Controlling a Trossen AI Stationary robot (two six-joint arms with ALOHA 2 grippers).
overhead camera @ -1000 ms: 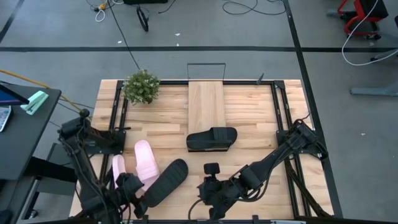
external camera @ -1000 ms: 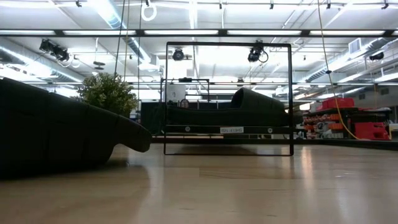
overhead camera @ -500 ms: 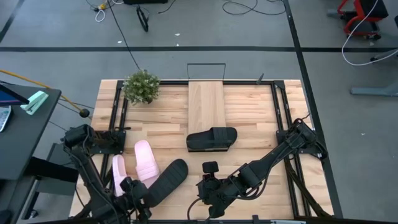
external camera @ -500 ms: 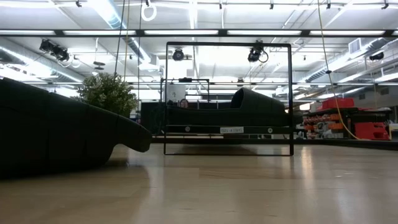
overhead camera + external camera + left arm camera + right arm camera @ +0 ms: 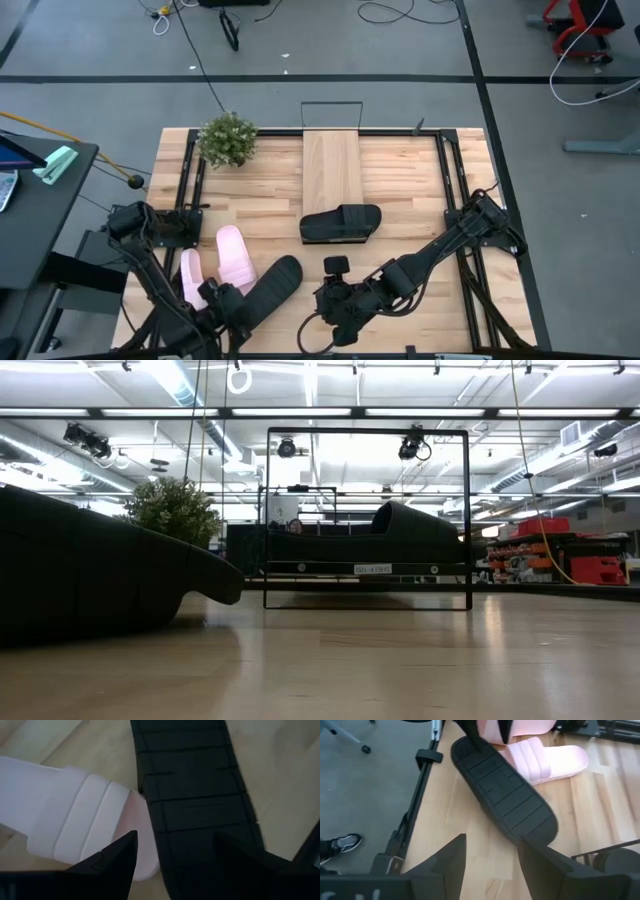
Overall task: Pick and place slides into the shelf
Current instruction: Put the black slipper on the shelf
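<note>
Nearby, pink slide touching upturned black slide; plant beside shelf.

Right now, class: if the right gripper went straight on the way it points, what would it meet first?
Probably the overturned black slide, lying sole-up just beyond the right gripper, whose fingers stand open; depth is hard to judge.

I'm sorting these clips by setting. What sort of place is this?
Most likely a robotics lab or workshop, not a home: the wooden table stands on a bare grey floor with loose cables, and the low view shows an open ceiling with strip lights and red equipment behind.
</note>
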